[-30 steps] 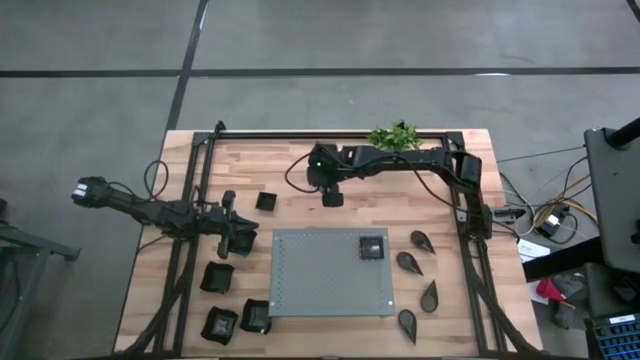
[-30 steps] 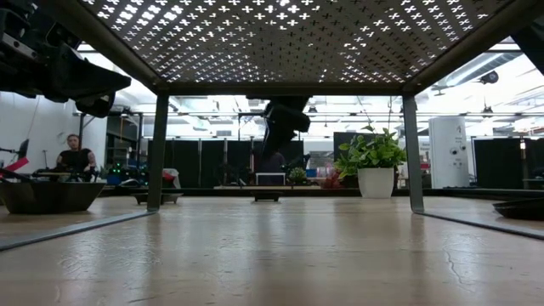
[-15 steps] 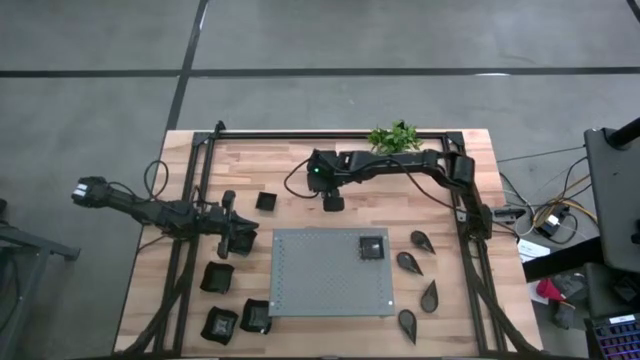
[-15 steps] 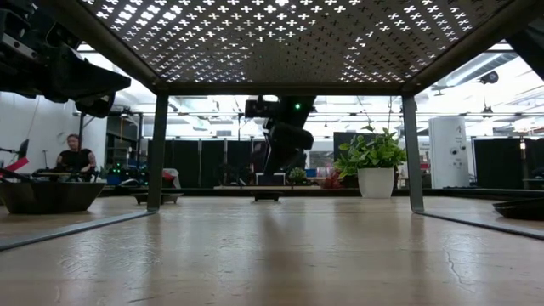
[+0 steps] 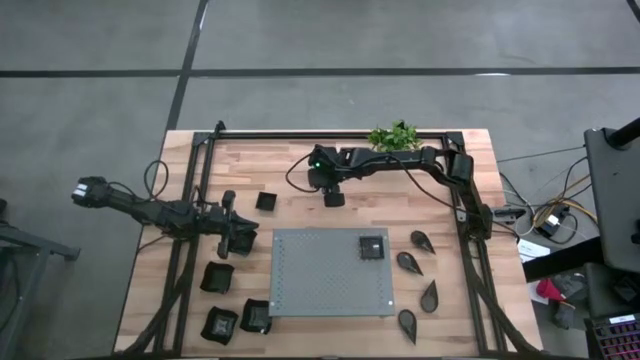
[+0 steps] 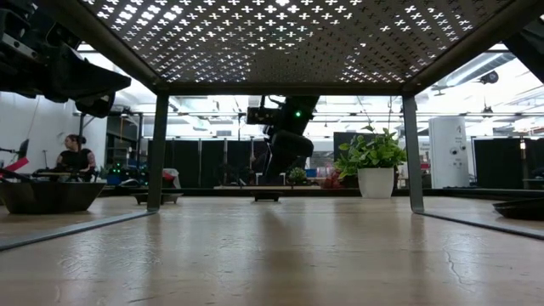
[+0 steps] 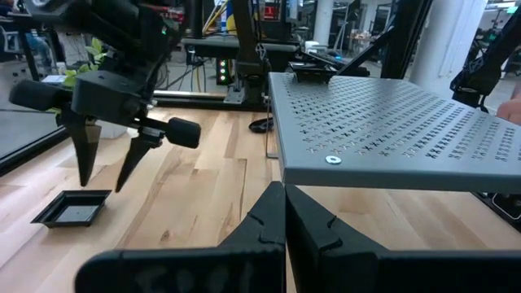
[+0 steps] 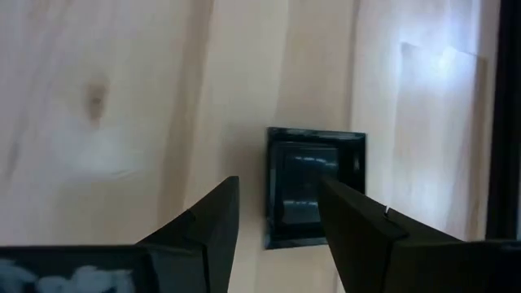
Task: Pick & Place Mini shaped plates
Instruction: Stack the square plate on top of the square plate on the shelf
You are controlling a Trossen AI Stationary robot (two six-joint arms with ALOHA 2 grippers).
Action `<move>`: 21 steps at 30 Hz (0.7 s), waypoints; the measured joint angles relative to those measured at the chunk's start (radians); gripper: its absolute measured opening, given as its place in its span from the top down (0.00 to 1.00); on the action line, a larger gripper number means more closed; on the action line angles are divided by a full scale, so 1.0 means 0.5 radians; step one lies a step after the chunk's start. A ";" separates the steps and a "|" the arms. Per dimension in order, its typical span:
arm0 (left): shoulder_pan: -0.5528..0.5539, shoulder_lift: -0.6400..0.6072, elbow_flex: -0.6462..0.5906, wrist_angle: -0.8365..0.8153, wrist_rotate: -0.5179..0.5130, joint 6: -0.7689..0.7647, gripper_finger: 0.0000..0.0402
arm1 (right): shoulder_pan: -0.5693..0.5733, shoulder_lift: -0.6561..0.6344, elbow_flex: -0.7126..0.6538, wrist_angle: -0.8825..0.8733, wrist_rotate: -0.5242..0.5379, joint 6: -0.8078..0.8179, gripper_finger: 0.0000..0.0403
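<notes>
My right gripper (image 5: 333, 198) is open and hangs over the bare wood at the table's far middle, fingers pointing down. A small square black plate (image 5: 266, 201) lies flat on the wood to its left. In the right wrist view that plate (image 8: 313, 185) shows beyond the open fingers (image 8: 207, 232). Another small square plate (image 5: 371, 247) sits on the grey dotted mat (image 5: 310, 280). Several teardrop plates (image 5: 407, 262) lie right of the mat, and four larger squarish ones (image 5: 217, 277) left of it. My left gripper (image 5: 240, 240) waits, shut, at the mat's left edge.
The mat (image 7: 383, 122) is a raised perforated platform on thin legs (image 6: 156, 153). A green plant (image 5: 393, 136) stands at the far edge behind the right arm. Dark frame rails (image 5: 190, 230) run along both sides. A person (image 6: 75, 157) sits in the room beyond.
The right arm's wrist has come down and tipped, so the gripper now hangs lower over the wood. It has stayed at nearly the same spot across the table. No plate has moved.
</notes>
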 joint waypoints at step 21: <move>0.001 0.000 0.000 0.000 0.000 0.000 1.00 | -0.050 -0.001 -0.183 0.201 0.000 -0.060 0.65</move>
